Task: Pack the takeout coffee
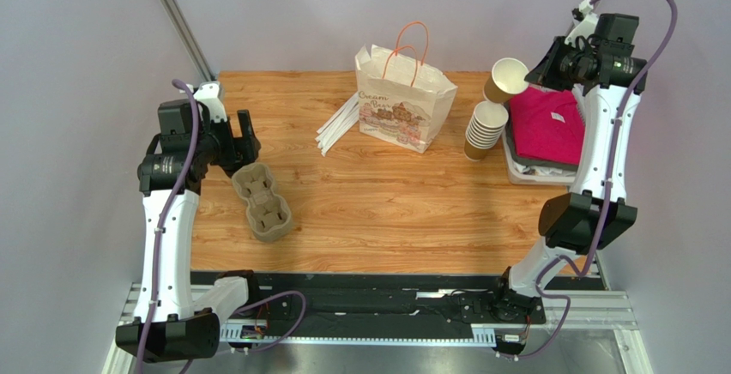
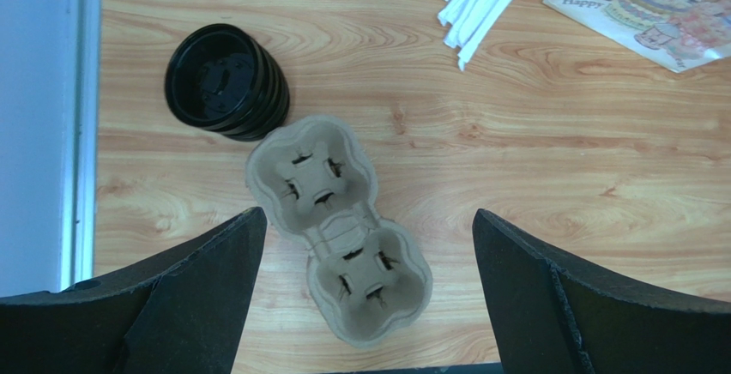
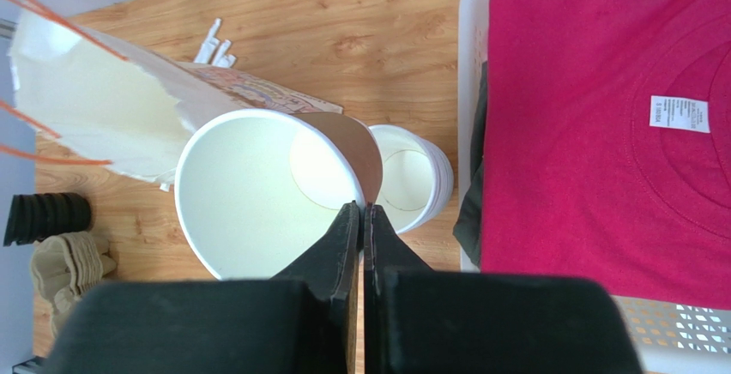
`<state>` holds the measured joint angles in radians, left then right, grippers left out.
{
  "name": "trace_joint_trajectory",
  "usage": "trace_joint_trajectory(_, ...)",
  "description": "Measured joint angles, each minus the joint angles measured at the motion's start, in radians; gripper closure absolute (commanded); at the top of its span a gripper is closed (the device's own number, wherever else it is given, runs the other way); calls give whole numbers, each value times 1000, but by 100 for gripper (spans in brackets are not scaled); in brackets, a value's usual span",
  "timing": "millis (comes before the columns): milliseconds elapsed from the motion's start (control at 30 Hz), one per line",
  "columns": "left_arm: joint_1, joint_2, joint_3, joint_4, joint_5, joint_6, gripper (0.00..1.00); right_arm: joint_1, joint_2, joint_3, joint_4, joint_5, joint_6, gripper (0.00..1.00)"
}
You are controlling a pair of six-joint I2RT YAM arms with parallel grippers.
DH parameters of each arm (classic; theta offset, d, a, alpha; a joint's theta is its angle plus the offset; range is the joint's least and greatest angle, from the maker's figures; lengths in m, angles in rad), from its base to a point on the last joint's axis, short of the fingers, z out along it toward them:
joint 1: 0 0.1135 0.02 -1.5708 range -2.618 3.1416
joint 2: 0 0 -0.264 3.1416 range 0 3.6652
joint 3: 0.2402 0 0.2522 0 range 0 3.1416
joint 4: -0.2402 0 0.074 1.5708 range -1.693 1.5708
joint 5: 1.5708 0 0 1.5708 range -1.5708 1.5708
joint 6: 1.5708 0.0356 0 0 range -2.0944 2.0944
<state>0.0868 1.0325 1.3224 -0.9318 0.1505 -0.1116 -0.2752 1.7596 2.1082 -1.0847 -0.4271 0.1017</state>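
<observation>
Two arms show from the top camera. The right gripper [image 1: 539, 72] is raised at the far right, pinched on the rim of a single lidless paper cup [image 1: 506, 79], which hangs tilted above the stack of cups [image 1: 485, 129] and apart from it. No lidded cup appears in any view, so this one is the nearest thing to the takeout coffee. The paper bag [image 1: 403, 104] stands open at the far middle of the table [image 1: 412, 220], with white straws [image 1: 339, 123] just beside it on the left. The left gripper [image 1: 249, 138] hovers over the far end of the pulp tray [image 1: 262, 201].

From the left wrist, the fingers [image 2: 197, 305] stand wide apart with nothing between them. The tray lies below with both wells bare. A stack of black lids [image 2: 227, 82] sits just beside its far corner, perhaps touching.

From the right wrist, the fingers [image 3: 343, 237] meet on the cup's wall at the rim, one inside and one outside. The white inside holds nothing. A basket [image 3: 470, 48] with a pink shirt [image 3: 601, 134] lies to the right.

I judge the cup light and thin-walled, easy to crush, with the rolled rim its stiffest part. The rim pinch suits it while it is empty. Once lidded, a gentle hold round the body below the lid looks safer.
</observation>
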Motion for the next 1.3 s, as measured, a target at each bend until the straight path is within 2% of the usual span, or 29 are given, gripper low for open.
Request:
trace_joint_trajectory(167,0,12,1,29,74,-25,1,-1,-98,-11,-23,-70,-18,100)
trace_joint_trajectory(333,0,32,26,31,103,-29,1,66,-268,-229,-19,-114,-51,100)
trace_joint_trajectory(433,8,82,80,0,114,1,1,167,-348,-392,-8,-123,-68,100)
trace_joint_trajectory(567,84,134,107,-55,208,53,1,340,-403,-608,34,-112,-91,100)
trace_joint_trajectory(667,144,154,107,-92,254,77,1,499,-422,-776,108,-82,-103,100)
trace_joint_trajectory(800,204,172,107,-124,288,118,1,680,-427,-913,219,-31,-111,100)
trace_joint_trajectory(900,245,193,106,-145,311,136,1,766,-427,-967,308,-7,-115,100)
trace_joint_trajectory(1000,272,211,95,-151,322,142,1,803,-408,-979,385,23,-115,100)
trace_joint_trajectory(1300,280,214,77,-168,299,178,1,872,-219,-953,508,113,-112,100)
